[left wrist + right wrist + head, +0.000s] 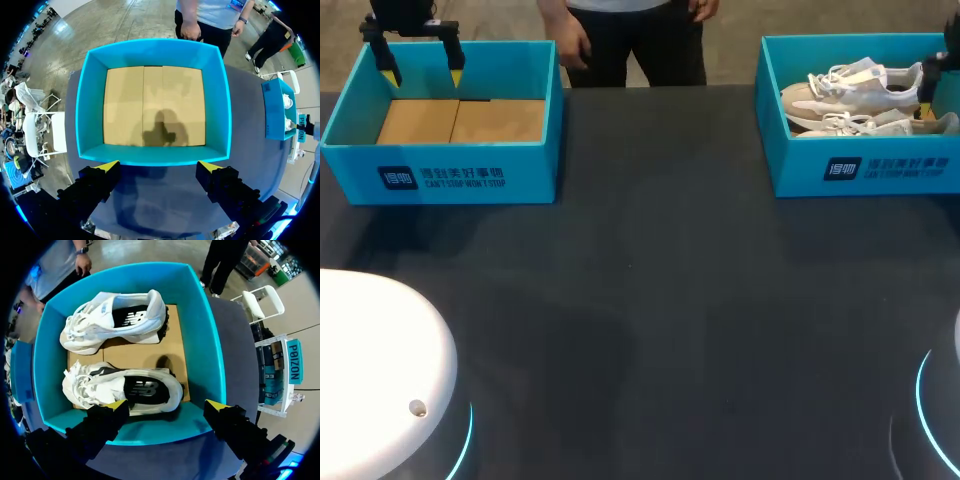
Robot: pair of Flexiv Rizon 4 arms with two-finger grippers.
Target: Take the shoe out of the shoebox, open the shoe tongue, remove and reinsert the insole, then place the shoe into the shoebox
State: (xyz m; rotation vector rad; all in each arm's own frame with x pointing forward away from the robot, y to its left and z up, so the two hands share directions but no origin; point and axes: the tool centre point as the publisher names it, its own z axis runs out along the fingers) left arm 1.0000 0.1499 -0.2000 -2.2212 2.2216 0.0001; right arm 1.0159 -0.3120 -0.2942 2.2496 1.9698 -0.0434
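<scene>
Shoe (125,389) nearest the right pincer (167,406) sits in the shoebox (206,340), that pincer wide open above it. Coming down off-centre, it could snag the laces (80,381) or hit the box wall. Left pincer (157,166), also wide, hangs over an empty box (90,100).

The head camera sits high behind the robot, looking down and forward over the table (650,320). It is far enough back to take in the left shoebox (440,175) at far left and the right shoebox (865,170) at far right. The left wrist camera hangs close over the left shoebox (155,52), facing straight down past the left gripper (159,166), and also catches the right shoebox (276,107) well apart to the right. The right wrist camera looks down just as closely into the right shoebox (200,330) past the right gripper (166,405). Each box is shared with the head view.
</scene>
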